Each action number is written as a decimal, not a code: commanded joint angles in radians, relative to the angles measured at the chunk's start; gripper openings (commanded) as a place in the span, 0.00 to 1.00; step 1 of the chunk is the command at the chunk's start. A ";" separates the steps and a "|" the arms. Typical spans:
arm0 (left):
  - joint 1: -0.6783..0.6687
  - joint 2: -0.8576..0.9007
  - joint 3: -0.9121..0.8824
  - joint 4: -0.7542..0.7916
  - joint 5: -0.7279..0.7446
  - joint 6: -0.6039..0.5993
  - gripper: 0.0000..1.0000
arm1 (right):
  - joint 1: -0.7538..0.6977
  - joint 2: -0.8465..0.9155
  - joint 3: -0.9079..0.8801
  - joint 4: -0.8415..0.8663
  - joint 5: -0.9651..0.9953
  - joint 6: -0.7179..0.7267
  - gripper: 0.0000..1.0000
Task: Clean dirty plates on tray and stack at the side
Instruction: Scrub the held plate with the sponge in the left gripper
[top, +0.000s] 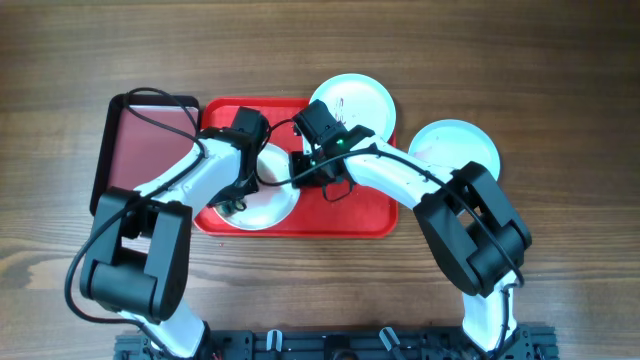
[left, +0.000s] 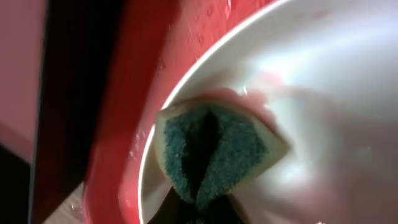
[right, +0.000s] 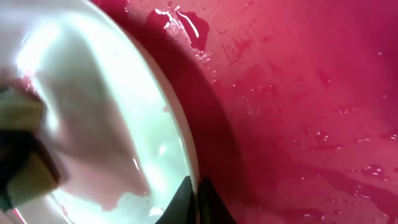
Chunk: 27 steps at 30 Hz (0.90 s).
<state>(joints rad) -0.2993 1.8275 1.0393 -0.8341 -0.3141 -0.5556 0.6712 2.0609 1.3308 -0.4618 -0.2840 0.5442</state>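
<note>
Scrubbing step: my left fingers (left: 169, 212) squeeze the sponge (left: 214, 146) on the plate (left: 323, 93). My right fingers (right: 186, 202) pinch its rim. Next I'd sweep across the smear (right: 99, 177).

This has the look of a robotics lab bench. A left arm (top: 190, 180) and a right arm (top: 400, 180) rise from a black mounting rail (top: 330, 345) at the edge of a bare wood-grain desk (top: 560, 60), with a red tray (top: 365, 215) set square before them.

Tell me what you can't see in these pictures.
Overhead: the arms hide part of the plate.
Left wrist: the bottom edge cuts off whatever grips the sponge.
Right wrist: blur; the plate's pink patch could be smear or reflection.
</note>
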 joint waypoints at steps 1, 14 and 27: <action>0.006 0.080 -0.071 0.019 0.478 0.252 0.04 | -0.011 0.019 0.002 -0.011 0.027 -0.019 0.04; 0.014 0.080 -0.071 0.375 0.624 0.142 0.04 | -0.014 0.059 0.002 -0.010 -0.119 0.009 0.04; 0.100 0.080 -0.071 0.177 0.715 0.355 0.04 | -0.050 0.111 0.002 0.023 -0.237 0.002 0.04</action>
<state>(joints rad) -0.2054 1.8286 1.0386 -0.5827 0.1993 -0.4133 0.6102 2.1208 1.3525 -0.4332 -0.4942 0.5522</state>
